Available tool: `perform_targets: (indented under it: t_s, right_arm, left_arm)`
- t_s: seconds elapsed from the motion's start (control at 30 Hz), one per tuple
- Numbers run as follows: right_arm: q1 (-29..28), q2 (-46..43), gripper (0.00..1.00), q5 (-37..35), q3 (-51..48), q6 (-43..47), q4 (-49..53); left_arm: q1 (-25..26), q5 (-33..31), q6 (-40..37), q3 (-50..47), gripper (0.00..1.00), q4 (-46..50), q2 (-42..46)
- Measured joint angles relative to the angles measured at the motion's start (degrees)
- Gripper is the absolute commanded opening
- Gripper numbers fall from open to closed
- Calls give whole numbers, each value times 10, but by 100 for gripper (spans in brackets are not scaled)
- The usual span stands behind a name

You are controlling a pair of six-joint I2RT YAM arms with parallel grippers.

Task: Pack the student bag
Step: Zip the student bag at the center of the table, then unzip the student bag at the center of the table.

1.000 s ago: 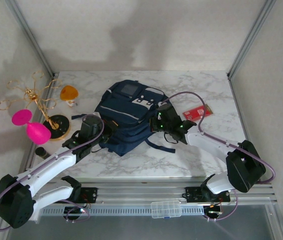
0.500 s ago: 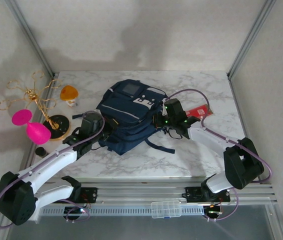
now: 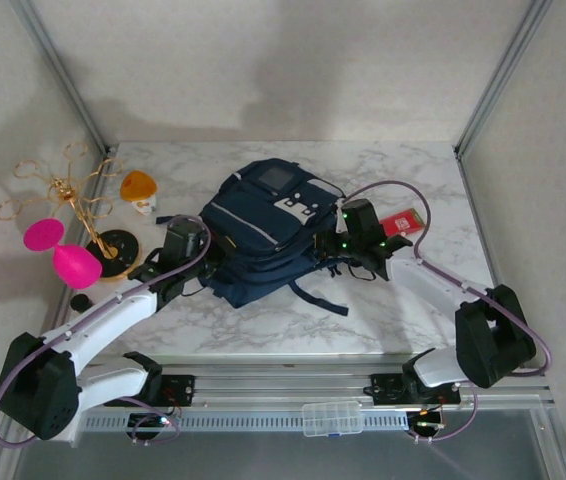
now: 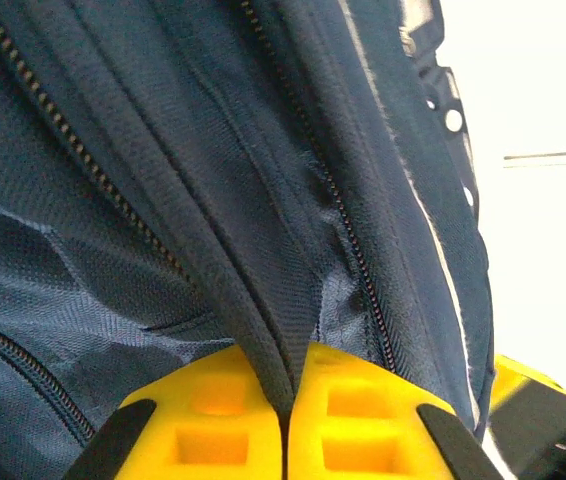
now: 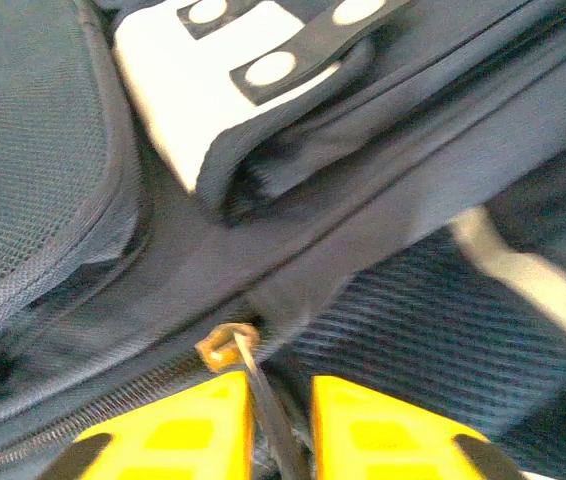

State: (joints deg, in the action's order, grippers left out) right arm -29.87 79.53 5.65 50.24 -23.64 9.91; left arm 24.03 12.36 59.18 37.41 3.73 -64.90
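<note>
The student bag [image 3: 260, 232], a navy backpack with a pale trim stripe and a white dotted patch [image 5: 218, 85], lies in the middle of the marble table. At the bag's left side, my left gripper [image 3: 211, 263] is shut on a fold of its navy fabric [image 4: 263, 330], pinched between the yellow fingers [image 4: 213, 420]. My right gripper [image 3: 325, 246] is at the bag's right side. Its yellow fingers [image 5: 188, 425] stand slightly apart, and the thin zipper pull [image 5: 261, 395] lies loosely between them, leaning on the left one. The brass slider [image 5: 221, 345] sits just beyond the tips.
A gold jewellery stand [image 3: 61, 190] and a pink goblet-shaped thing [image 3: 63, 255] stand at the left edge. An orange item [image 3: 138, 187] lies behind them. A red packet [image 3: 401, 222] lies right of the bag. The bag's dark strap [image 3: 315, 297] trails toward the front.
The bag has shifted slightly right. My right gripper moved right along the zipper, and its jaws have parted from the pull. My left gripper followed, still pinching fabric.
</note>
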Motion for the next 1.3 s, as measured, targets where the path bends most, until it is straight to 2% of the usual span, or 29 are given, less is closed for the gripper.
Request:
perform_targets:
  t_s: [0.07,0.2,0.3,0.43,0.6,0.8,1.07,1.2,1.3]
  right_arm:
    - [12,-25,36,-15,-1,-1,18]
    - [23,-79,44,-10,-2,-15,36]
    - [19,-79,47,20,-1,-42,43]
    - [-19,-25,52,35,25,-75,51]
    - [-66,80,51,36,124,-93,62]
    - [-79,159,50,33,204,-106,65]
    - [-79,206,53,15,231,-127,86]
    - [-86,207,58,13,231,-146,81]
    - [-103,217,56,0,231,-158,77]
  left_arm:
    - [-11,-12,-10,0,25,16,-1]
    - [-22,-41,-23,-3,31,35,11]
    - [-19,-55,-24,-12,32,47,49]
    - [-11,-75,-24,-12,31,60,78]
    - [26,-99,-17,-12,32,68,86]
    - [65,-108,-11,7,31,57,38]
    - [71,-111,-11,24,30,38,-1]
    - [71,-111,-11,26,29,30,-15]
    - [72,-111,-11,26,29,27,-17]
